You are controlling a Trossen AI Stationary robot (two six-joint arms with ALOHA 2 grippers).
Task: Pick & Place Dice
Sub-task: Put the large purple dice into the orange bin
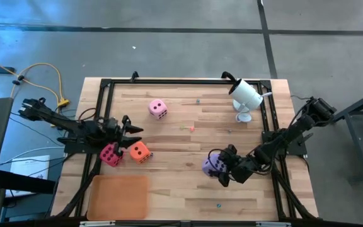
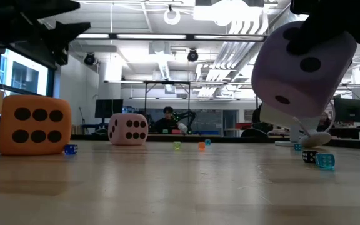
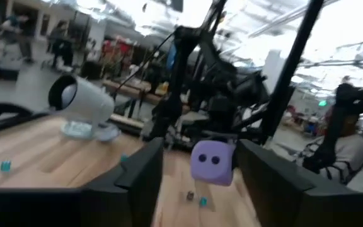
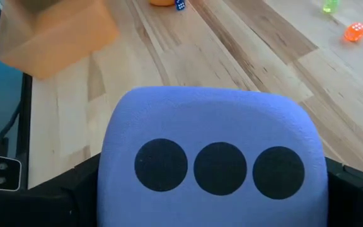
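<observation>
Purple die (image 1: 211,165) is grasped by the right claw (image 1: 222,169), raised over the desk, right of its middle.
Left claw (image 1: 121,135) is held released above the magenta die (image 1: 110,154).

Large dice – four: light pink (image 1: 157,108), magenta (image 1: 110,154), orange (image 1: 139,151), purple (image 1: 212,165). Orange tray (image 1: 118,196) – one. White lamp-like device (image 1: 246,94) – one. Arms – two.
</observation>
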